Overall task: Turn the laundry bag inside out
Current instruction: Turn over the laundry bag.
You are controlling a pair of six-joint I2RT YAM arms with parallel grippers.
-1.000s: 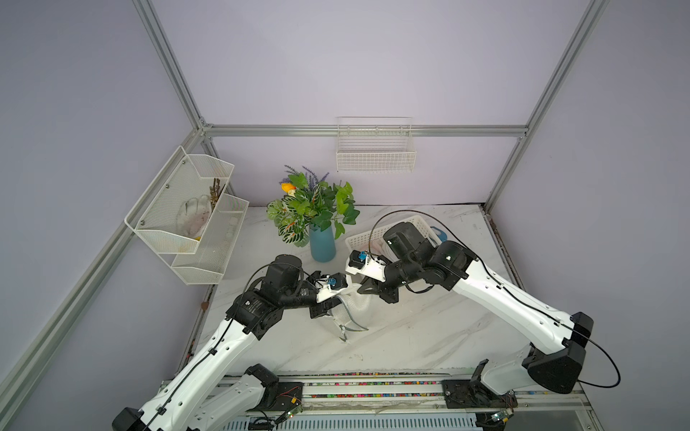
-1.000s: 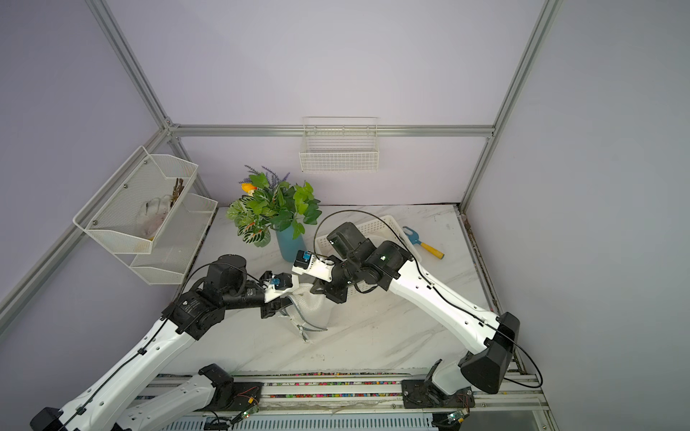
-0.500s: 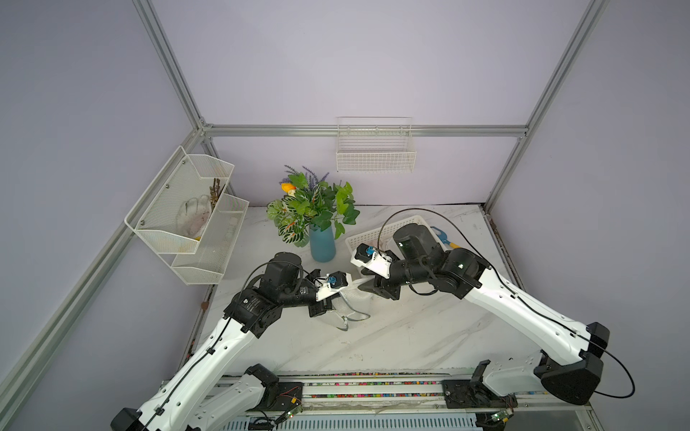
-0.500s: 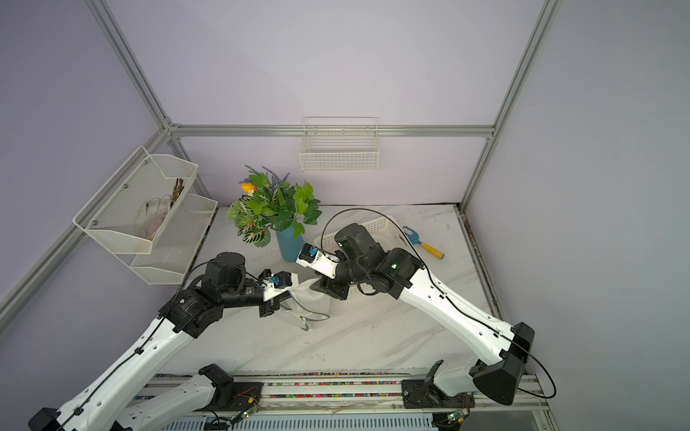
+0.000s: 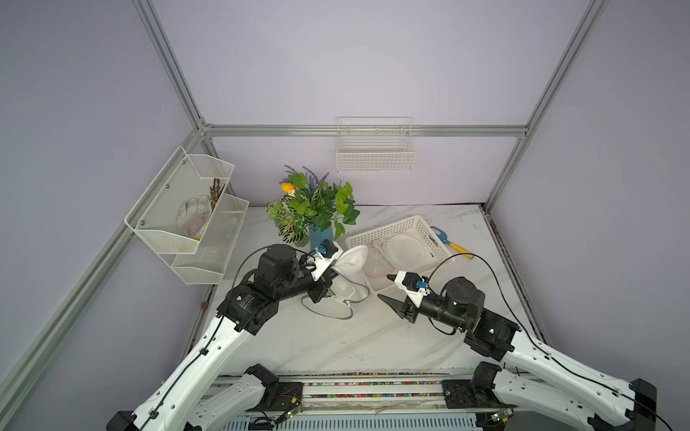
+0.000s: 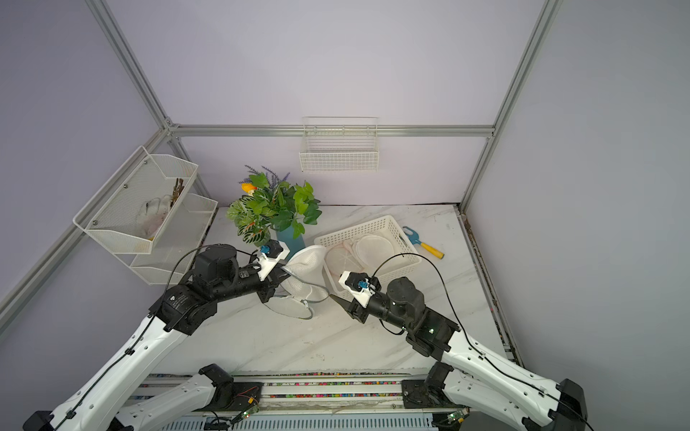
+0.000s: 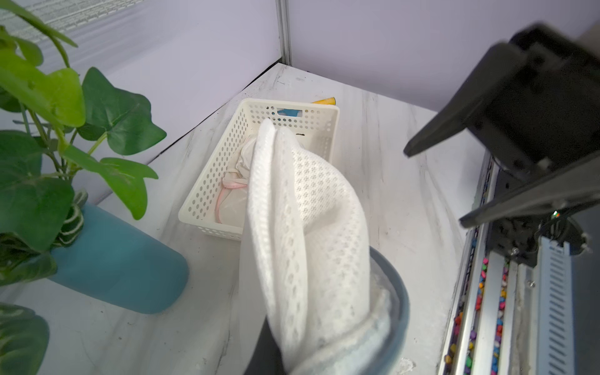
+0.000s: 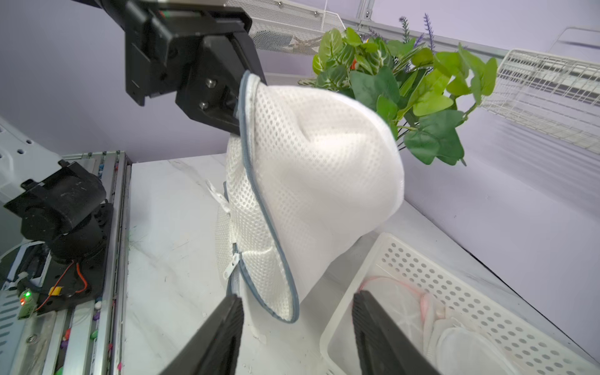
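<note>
White mesh laundry bag [image 8: 318, 181], likely light and limp, hangs just beside the basket [image 8: 389, 256], its grey rim pinched in the left gripper [image 8: 235, 112]; the right gripper [image 8: 296, 297], spread and empty, faces it; that firmer rim looks the best hold.
</note>
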